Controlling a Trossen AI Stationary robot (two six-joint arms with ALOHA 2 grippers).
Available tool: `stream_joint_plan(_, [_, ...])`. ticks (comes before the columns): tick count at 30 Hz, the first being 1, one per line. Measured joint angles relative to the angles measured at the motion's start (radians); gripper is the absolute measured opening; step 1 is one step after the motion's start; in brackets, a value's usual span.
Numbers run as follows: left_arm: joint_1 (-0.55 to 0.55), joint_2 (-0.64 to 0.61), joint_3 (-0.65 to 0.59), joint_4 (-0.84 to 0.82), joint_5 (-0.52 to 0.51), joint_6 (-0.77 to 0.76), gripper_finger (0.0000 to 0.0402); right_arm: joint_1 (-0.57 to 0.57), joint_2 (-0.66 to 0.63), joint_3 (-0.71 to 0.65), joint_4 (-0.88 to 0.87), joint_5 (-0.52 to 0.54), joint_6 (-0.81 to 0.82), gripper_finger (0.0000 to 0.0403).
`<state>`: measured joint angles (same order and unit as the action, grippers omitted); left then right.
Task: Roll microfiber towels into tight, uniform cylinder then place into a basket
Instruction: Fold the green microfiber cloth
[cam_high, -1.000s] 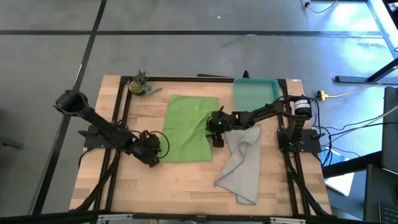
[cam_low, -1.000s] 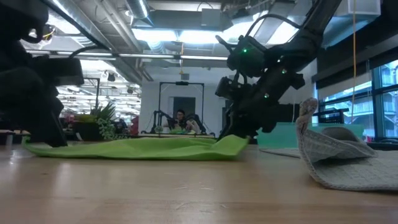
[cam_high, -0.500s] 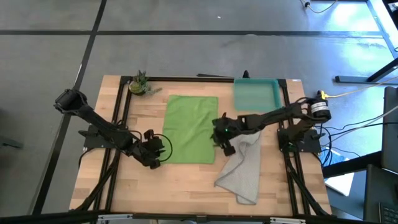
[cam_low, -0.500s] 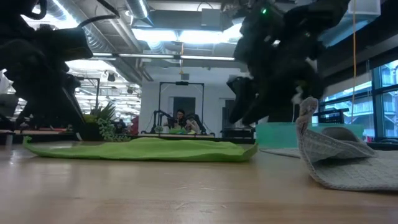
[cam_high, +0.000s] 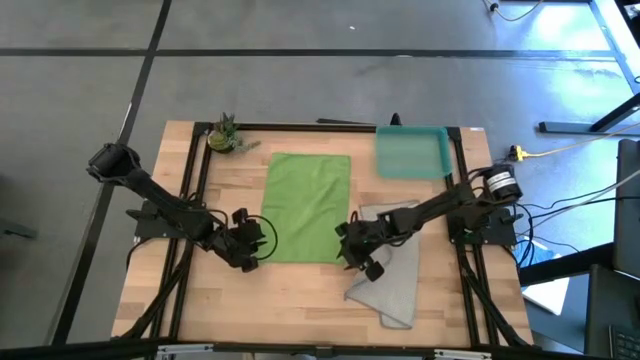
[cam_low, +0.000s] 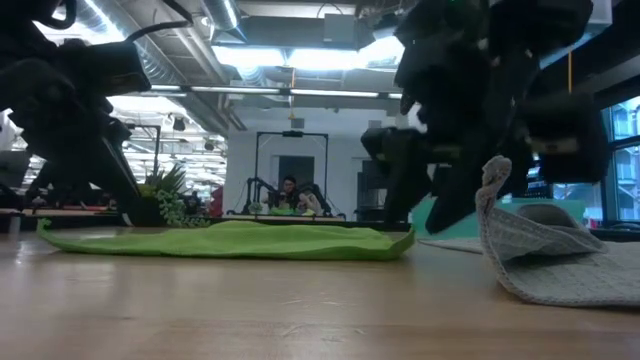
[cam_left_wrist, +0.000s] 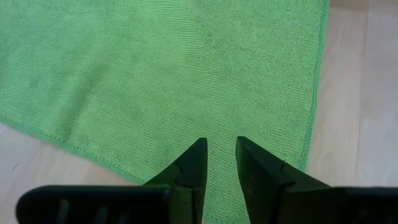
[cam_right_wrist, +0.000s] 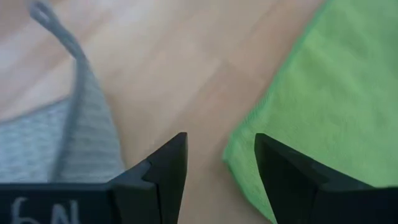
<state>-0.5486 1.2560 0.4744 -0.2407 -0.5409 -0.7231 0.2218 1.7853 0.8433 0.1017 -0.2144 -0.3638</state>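
Note:
The lime green towel (cam_high: 308, 205) lies spread flat in the middle of the table. The light grey towel (cam_high: 395, 275) lies crumpled to its right, one fold standing up (cam_low: 492, 175). The teal basket (cam_high: 410, 152) stands at the far right. My left gripper (cam_high: 252, 243) stands over the green towel's near left corner (cam_left_wrist: 155, 74), fingers (cam_left_wrist: 219, 144) a narrow gap apart. My right gripper (cam_high: 358, 255) is open over the green towel's near right corner (cam_right_wrist: 239, 155), which shows between its fingers (cam_right_wrist: 221, 140), with the grey towel (cam_right_wrist: 56, 143) beside it.
A small potted plant (cam_high: 225, 135) stands at the far left corner, beyond the green towel. Bare wood lies along the table's near edge (cam_high: 300, 300). A black frame rail (cam_high: 190, 200) runs down each side of the table.
My right gripper has gone toward the table's near edge, along the green towel's right edge, from its middle to its near right corner. The green towel's right end, raised a little a second ago, now lies flat. The grey towel has not moved.

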Motion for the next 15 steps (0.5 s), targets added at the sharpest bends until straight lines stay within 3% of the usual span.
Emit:
stream_joint_plan(4, [-0.004,0.0,0.0,0.005,0.0,0.0,0.0081,0.0,0.027,0.0,-0.002,0.093,0.027,0.0188])
stream_joint_plan(8, [-0.004,0.0,0.0,0.009,0.0,0.0,0.0081,-0.002,0.041,0.0,-0.005,0.108,0.031,0.0169])
stream_joint_plan(11, [-0.004,0.0,0.0,0.01,-0.001,0.0,0.0081,-0.002,0.041,0.0,-0.007,0.125,0.042,0.0126])
stream_joint_plan(15, [-0.004,0.0,0.0,0.01,-0.001,0.001,0.0081,-0.002,0.04,0.0,0.002,0.142,0.018,0.0036])
